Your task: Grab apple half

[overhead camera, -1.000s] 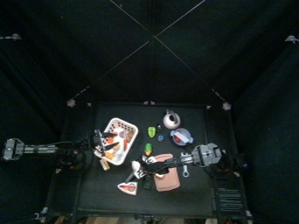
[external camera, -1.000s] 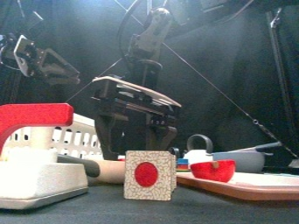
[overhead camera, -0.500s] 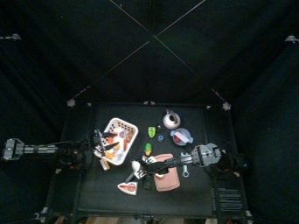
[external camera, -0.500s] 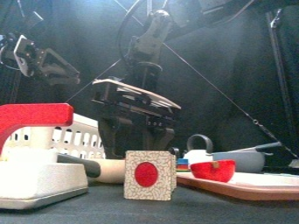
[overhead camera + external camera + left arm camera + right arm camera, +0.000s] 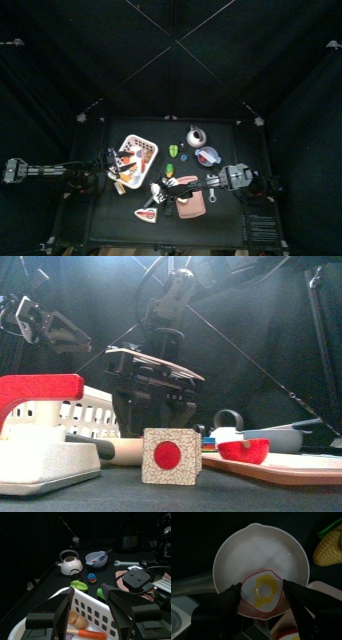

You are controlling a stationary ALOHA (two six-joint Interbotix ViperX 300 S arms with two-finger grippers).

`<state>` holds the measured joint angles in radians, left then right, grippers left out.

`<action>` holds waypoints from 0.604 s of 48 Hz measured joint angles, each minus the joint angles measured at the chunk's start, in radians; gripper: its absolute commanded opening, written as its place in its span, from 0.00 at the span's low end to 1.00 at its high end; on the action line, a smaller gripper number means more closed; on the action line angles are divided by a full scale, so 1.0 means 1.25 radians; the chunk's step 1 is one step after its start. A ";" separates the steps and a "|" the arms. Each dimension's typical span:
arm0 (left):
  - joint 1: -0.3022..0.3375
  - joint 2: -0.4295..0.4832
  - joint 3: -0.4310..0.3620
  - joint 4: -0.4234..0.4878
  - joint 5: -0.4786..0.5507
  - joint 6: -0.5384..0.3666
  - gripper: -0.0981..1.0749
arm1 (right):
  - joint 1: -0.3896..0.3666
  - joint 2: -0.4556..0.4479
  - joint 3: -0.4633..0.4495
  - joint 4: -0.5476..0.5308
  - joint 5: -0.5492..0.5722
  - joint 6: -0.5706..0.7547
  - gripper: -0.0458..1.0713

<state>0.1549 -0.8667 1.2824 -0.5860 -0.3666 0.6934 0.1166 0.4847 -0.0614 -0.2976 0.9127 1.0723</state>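
The apple half (image 5: pixel 262 592), a small round piece with a red rim, a pale face and a yellow centre, lies in a white bowl (image 5: pixel 244 549) in the right wrist view. My right gripper (image 5: pixel 262 587) hangs open just above it, one jaw on each side. From above, this gripper (image 5: pixel 160 190) has reached across the table's middle and covers the piece. From the front it (image 5: pixel 154 411) hangs open behind a pale square piece with a red spot (image 5: pixel 170 454). My left gripper (image 5: pixel 93 597) stays open over the white basket (image 5: pixel 100 614).
The white basket (image 5: pixel 40 426) stands at the left. A pink board (image 5: pixel 287 468) with another apple half (image 5: pixel 245 448) lies at the right. A white teapot (image 5: pixel 69 562), a grey bowl with a spoon (image 5: pixel 99 558) and green pieces (image 5: pixel 80 585) stand further back. A corn cob (image 5: pixel 328 549) lies beside the white bowl.
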 measured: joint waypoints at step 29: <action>-0.001 0.001 0.000 0.004 0.000 0.000 0.81 | -0.002 -0.109 0.128 -0.011 -0.198 0.001 0.73</action>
<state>0.1534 -0.8652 1.2824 -0.5814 -0.3666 0.6934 0.1135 0.3482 0.0982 -0.3114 0.6657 1.0738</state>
